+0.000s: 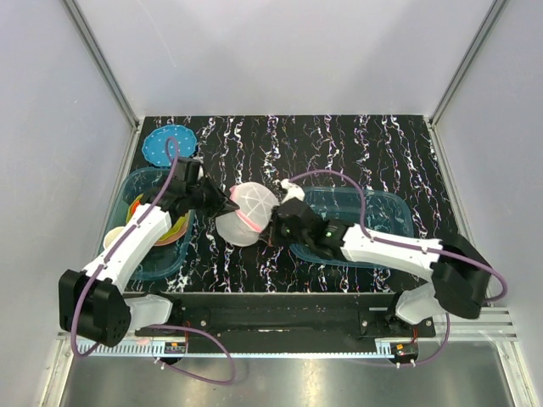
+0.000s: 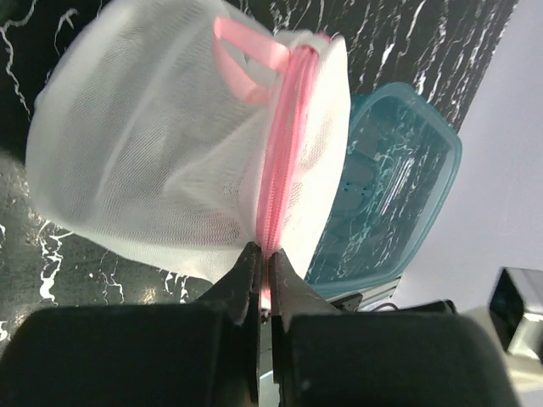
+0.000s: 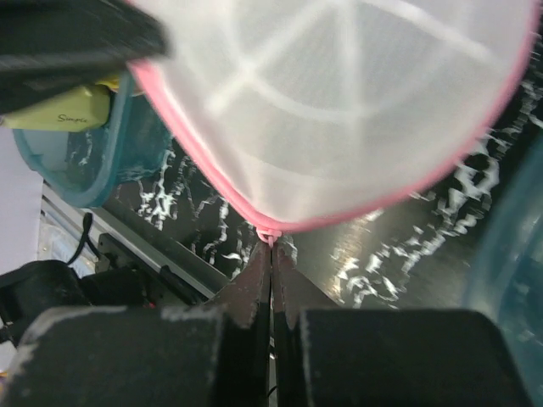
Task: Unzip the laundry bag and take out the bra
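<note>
Blue disc point(image 1: 169, 144) near teal bin point(image 1: 161, 264)

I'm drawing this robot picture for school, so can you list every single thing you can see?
laundry bag: one, white mesh with pink zipper trim, middle of the table, between both grippers
left bin: one, see-through teal, left side of the table
right bin: one, see-through teal, right side, nothing seen inside
orange and yellow items: number hard to tell, in the left bin
disc: one, blue with dots, far left corner
table: one, black with white marbling
bra: none showing
left gripper: one, black, shut on the laundry bag's pink zipper edge
right gripper: one, black, shut on the pink trim on the bag's other side
</note>
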Available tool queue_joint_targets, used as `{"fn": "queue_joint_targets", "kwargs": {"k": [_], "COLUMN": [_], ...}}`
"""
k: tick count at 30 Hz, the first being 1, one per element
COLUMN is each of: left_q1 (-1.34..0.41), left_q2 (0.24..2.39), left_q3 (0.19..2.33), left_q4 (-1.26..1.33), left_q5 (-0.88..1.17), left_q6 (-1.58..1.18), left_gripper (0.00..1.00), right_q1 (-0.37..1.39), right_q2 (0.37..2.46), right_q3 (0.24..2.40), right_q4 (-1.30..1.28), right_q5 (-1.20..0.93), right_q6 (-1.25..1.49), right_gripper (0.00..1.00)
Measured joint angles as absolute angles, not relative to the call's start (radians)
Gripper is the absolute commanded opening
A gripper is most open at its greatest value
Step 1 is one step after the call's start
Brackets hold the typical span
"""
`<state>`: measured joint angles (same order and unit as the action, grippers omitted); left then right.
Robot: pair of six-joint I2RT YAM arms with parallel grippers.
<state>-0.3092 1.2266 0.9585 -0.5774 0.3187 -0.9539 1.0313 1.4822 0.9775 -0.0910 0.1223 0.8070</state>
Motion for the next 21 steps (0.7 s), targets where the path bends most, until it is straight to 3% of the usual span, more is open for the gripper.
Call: {"fn": "queue_joint_targets", "kwargs": {"k": [5, 10, 11, 13, 14, 17, 18, 21], "left_q1": [-0.275, -0.273, -0.272, -0.272, -0.272, -0.269, -0.267, -0.266], "left_q2": [1.229, 1.314, 1.346, 1.404, 1.422, 1.447, 1.448, 1.437], "left_q3": [1.028, 1.092, 1.116, 1.163, 1.175, 1.206, 1.218, 1.267], "left_q4": [-0.589, -0.574, -0.573, -0.568, -0.564, -0.566, -0.573, -0.603], "left_q5": [0.331, 0.344, 0.344, 0.339, 0.335, 0.326, 0.325, 0.308], "left_q6": [-0.913, -0.886, -0.879, -0.861, -0.854, -0.826, -0.818, -0.788], "left_gripper": [0.0, 0.0, 0.04, 0.19, 0.43, 0.75, 0.93, 0.99], "right_q1": [0.985, 1.003, 1.008, 1.016, 1.018, 1.019, 1.019, 1.02], "right_q2": [1.349, 1.366, 1.384, 1.42, 1.438, 1.483, 1.494, 1.522], "right_q3": [0.85, 0.889, 0.907, 0.941, 0.96, 1.01, 1.025, 1.058], "right_q4": [-0.103, -0.109, -0.108, -0.102, -0.101, -0.102, -0.101, -0.095], "right_q5": [0.122, 0.118, 0.115, 0.111, 0.11, 0.108, 0.105, 0.094], "right_q6": [0.819, 0.824, 0.824, 0.825, 0.826, 0.832, 0.835, 0.84], "right_gripper": [0.0, 0.0, 0.0, 0.0, 0.0, 0.0, 0.0, 0.0]}}
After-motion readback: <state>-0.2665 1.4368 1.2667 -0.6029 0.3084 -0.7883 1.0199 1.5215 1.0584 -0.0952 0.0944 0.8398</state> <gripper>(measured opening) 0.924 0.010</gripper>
